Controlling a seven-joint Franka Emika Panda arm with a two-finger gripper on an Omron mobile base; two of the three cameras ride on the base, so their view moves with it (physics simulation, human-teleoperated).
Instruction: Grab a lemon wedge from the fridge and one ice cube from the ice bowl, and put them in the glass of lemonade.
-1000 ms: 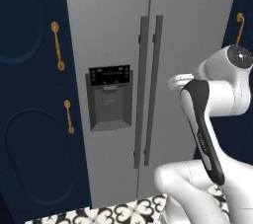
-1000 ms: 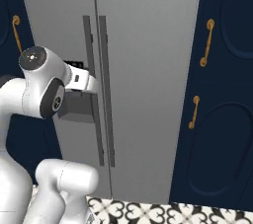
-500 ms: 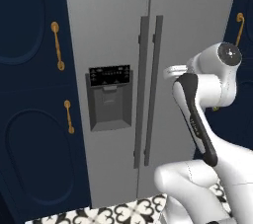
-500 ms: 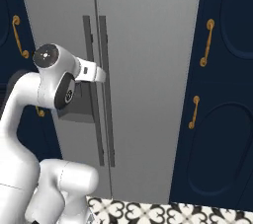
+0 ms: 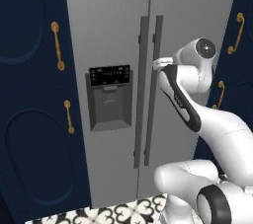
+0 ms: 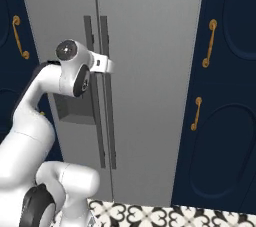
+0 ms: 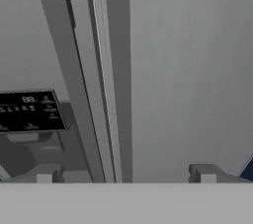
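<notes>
While the fridge (image 5: 123,45) is standing shut, the spread-wide, empty jaws are needing to straddle the right door handle (image 7: 116,94) (squarely) before clenching.

The gripper (image 7: 125,173) faces the fridge (image 7: 188,70) close up, its two fingertips (image 7: 44,173) spread wide apart with nothing between them. Ahead of it and slightly toward the left fingertip, the two long dark handles (image 7: 116,80) run side by side, leaning a little in this tilted view, with the seam of the doors between them. Beyond the left fingertip lies the black dispenser panel (image 7: 29,111), its recess just below it. Ahead of the right fingertip is plain grey door.
</notes>
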